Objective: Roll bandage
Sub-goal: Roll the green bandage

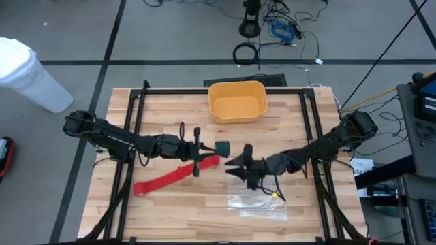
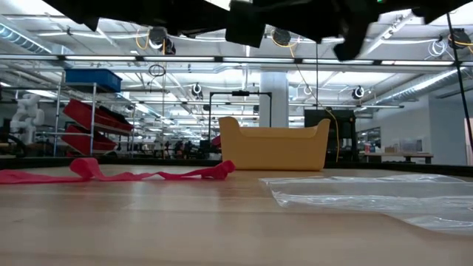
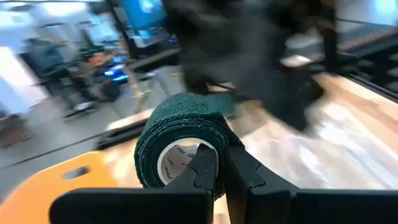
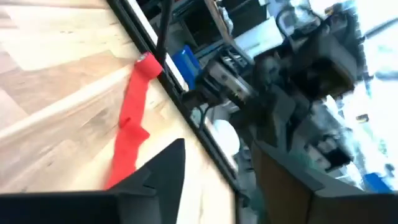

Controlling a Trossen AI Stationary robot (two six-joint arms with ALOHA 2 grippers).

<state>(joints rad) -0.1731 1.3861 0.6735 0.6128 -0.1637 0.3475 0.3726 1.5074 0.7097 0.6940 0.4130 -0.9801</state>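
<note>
the left pincer (image 3: 214, 168) is clamped on a dark green roll (image 3: 180, 140), lifted over the worktop (image 1: 204, 211) so the right pincer (image 1: 235, 167) – fingers apart – can meet it; the red bandage (image 1: 176, 175) lies flat below, unrolled.

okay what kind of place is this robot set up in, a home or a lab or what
Most likely a large robotics lab or industrial workspace. The low view shows an open hall with ceiling strip lights and storage racks; the high view shows a wooden bench and cables on a concrete floor.
</note>
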